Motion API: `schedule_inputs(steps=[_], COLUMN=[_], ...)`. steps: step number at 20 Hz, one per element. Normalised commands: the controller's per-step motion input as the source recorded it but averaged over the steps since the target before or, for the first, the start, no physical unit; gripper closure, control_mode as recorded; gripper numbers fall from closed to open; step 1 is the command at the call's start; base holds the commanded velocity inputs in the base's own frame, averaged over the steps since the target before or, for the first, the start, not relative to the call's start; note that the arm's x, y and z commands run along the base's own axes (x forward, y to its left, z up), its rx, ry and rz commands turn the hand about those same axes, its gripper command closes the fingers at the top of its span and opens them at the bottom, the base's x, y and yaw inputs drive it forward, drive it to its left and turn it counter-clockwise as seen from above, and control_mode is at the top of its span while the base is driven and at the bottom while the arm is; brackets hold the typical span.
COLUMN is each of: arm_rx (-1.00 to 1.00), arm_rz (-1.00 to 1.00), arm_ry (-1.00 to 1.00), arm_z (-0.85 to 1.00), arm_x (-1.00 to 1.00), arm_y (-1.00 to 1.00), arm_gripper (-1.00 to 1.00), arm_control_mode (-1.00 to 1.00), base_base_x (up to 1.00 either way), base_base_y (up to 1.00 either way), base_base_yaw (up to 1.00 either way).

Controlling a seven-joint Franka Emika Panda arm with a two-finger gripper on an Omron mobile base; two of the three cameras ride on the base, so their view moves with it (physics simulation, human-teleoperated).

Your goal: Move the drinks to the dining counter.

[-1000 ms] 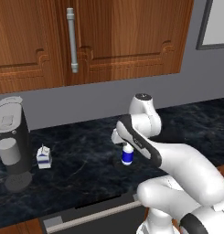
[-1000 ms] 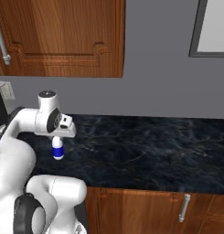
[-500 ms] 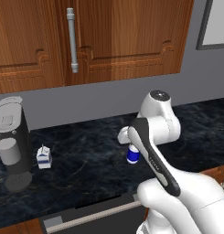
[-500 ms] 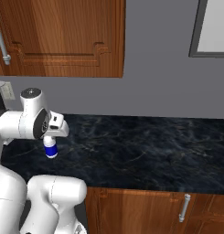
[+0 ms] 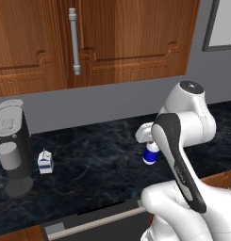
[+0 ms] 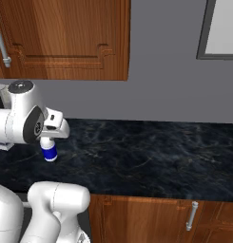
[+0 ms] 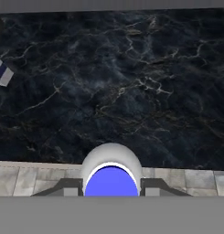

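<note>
Above the black veined counter (image 5: 98, 164), small white bottle (image 5: 151, 153) with blue label, pinched between fingers (image 7: 70, 186)

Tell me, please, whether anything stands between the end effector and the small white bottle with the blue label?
Nothing visible does: the end effector is shut on the small white bottle, holding it above the black counter.

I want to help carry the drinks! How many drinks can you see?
2. A small white bottle with a blue label is gripped in the pincer, lifted above the counter. A little white-and-blue carton stands beside the coffee machine. More may be hidden.
</note>
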Motion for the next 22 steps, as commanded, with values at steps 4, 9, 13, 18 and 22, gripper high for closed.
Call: schedule_inputs(steps=[4, 9, 13, 18, 22], arm_rx=[0.0, 0.0, 0.0, 0.0, 0.0], arm_rz=[0.0, 0.0, 0.0, 0.0, 0.0], arm_ry=[0.0, 0.0, 0.0, 0.0, 0.0], arm_z=[0.0, 0.0, 0.0, 0.0, 0.0], arm_x=[-0.03, 0.0, 0.0, 0.0, 0.0], arm_y=[-0.01, 0.0, 0.0, 0.0, 0.0], arm_gripper=[1.0, 1.0, 1.0, 1.0, 1.0], arm_control_mode=[-1.0, -1.0, 1.0, 1.0, 1.0], base_base_x=[0.0, 0.0, -0.23, -0.83, -0.3], base_base_y=[0.0, 0.0, -0.05, -0.4, -0.14], base_base_yaw=[0.0, 0.0, -0.02, -0.5, -0.69])
